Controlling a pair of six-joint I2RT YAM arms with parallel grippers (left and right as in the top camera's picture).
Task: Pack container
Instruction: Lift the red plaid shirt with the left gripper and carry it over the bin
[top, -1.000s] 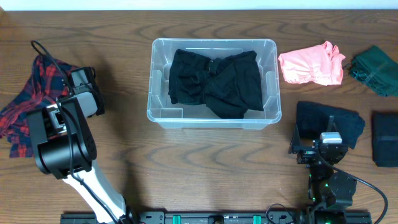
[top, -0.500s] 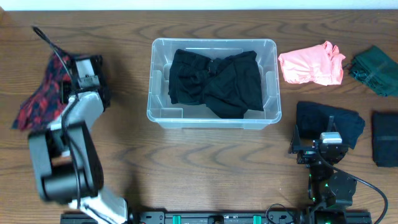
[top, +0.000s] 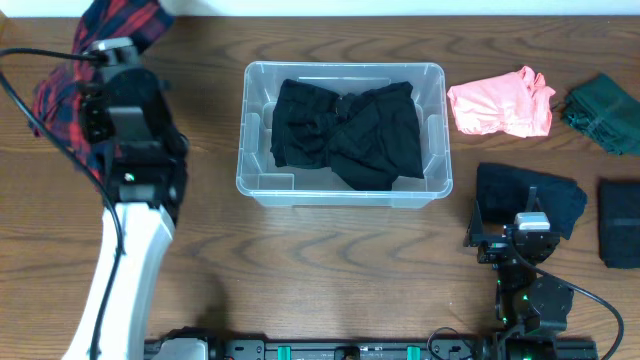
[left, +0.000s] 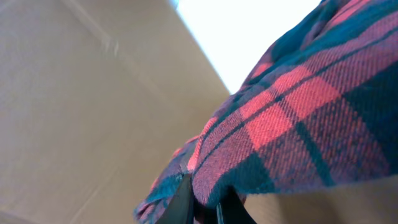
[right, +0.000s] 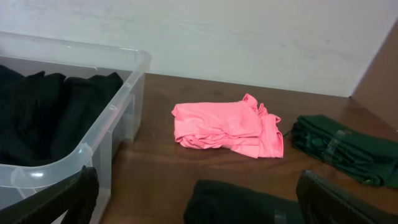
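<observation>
Pinching the plaid garment (left: 292, 118), the left fingers (left: 183, 205) are hoisting it off the counter (top: 300, 260), readying it for the container (top: 345, 67) beside them.

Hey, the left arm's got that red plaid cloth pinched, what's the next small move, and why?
Probably swing the left claw rightward until the plaid garment hangs over the container. The claw is shut on the garment, which is raised well left of the container, and the black clothes inside seem to leave room on top.
</observation>
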